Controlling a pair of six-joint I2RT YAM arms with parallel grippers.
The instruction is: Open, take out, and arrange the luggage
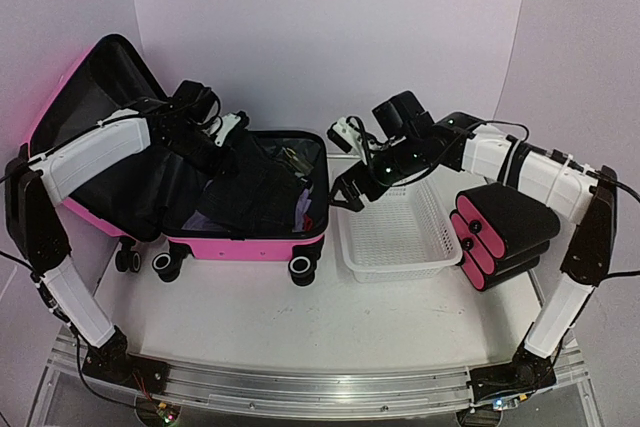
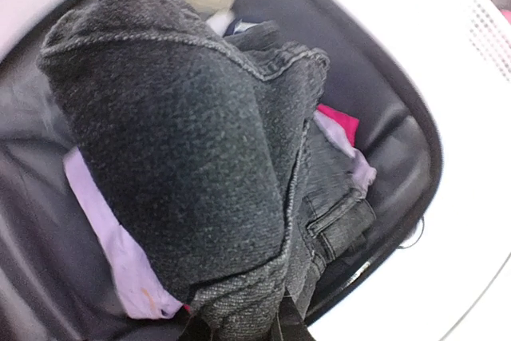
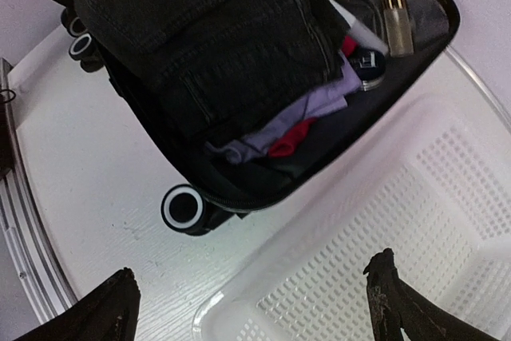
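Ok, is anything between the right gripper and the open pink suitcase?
Nothing visible does. The right gripper, jaws open, hangs over the left end of the white basket, beside the suitcase. Only the basket's rim and a strip of table lie between. The left gripper holds the jeans inside it.

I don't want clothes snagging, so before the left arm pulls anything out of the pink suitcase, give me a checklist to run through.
1. Is the luggage open: ok, its lid leans back.
2. Does the left gripper grip the denim garment: ok, fabric runs between its fingers.
3. Is the garment free of other clothes: cannot tell; lilac cloth and red cloth lie beneath.
4. Is the right gripper out of the way: ok, open by the basket rim.
5. Is the basket ready: ok, nothing inside.
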